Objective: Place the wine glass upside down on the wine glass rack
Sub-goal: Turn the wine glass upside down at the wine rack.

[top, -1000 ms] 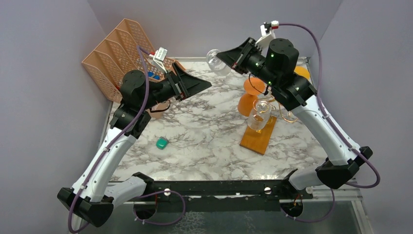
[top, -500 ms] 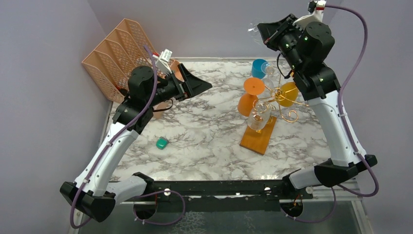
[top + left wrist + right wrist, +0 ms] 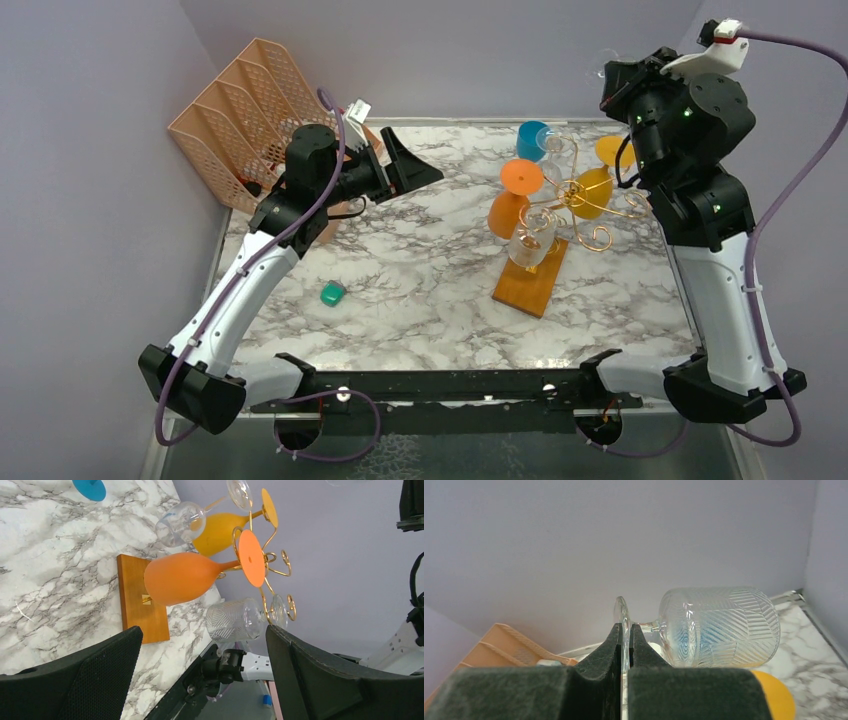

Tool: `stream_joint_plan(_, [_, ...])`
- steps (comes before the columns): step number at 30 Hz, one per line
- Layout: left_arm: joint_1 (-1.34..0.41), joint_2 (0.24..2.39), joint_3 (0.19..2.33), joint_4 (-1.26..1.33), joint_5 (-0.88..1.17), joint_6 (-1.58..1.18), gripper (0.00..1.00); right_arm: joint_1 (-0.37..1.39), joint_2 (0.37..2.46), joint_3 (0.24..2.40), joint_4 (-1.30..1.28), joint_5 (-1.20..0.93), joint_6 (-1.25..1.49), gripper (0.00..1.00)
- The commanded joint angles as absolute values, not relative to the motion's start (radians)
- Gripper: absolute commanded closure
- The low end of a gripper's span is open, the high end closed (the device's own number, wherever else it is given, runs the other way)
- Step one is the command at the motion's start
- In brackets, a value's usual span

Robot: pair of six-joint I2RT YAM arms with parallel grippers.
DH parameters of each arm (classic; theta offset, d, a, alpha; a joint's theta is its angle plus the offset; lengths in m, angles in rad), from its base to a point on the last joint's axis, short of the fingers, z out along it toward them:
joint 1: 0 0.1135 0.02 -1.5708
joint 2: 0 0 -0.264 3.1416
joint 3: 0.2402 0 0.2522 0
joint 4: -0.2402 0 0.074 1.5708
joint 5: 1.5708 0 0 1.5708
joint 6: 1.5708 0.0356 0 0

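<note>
My right gripper is shut on the round foot of a clear patterned wine glass, which lies sideways with its bowl to the right. In the top view this gripper is high by the back wall, beyond the wine glass rack. The rack's gold wire arms rise from a wooden base. They carry an orange glass, a yellow glass and two clear glasses. My left gripper is open and empty, left of the rack, facing it.
A blue glass stands behind the rack. A peach mesh organiser stands at the back left corner. A small green object lies on the marble table. Purple walls close in the left, back and right sides.
My right arm has risen and swung right with the glass, from the back middle to above the rack's far side. My left gripper has shifted slightly right, still open.
</note>
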State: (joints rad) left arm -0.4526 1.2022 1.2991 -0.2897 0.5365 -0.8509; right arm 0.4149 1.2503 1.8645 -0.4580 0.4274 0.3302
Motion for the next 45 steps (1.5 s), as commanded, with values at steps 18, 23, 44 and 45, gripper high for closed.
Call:
stream_joint_plan(18, [-0.449, 1.217, 1.304, -0.258, 0.587, -0.856, 0.01, 0.215, 1.163, 1.734, -0.686, 0.556, 0.298, 0.99])
stream_joint_plan(23, [-0.449, 1.219, 1.301, -0.252, 0.594, -0.861, 0.01, 0.179, 1.150, 1.705, -0.707, 0.534, 0.338, 0.99])
stream_joint_plan(44, [-0.449, 1.220, 1.276, -0.230, 0.600, -0.883, 0.01, 0.158, 1.008, 1.516, -0.744, 0.450, 0.479, 0.99])
stream_joint_plan(45, [-0.449, 1.222, 1.278, -0.228, 0.601, -0.882, 0.01, 0.158, 1.000, 1.503, -0.739, 0.440, 0.482, 0.99])
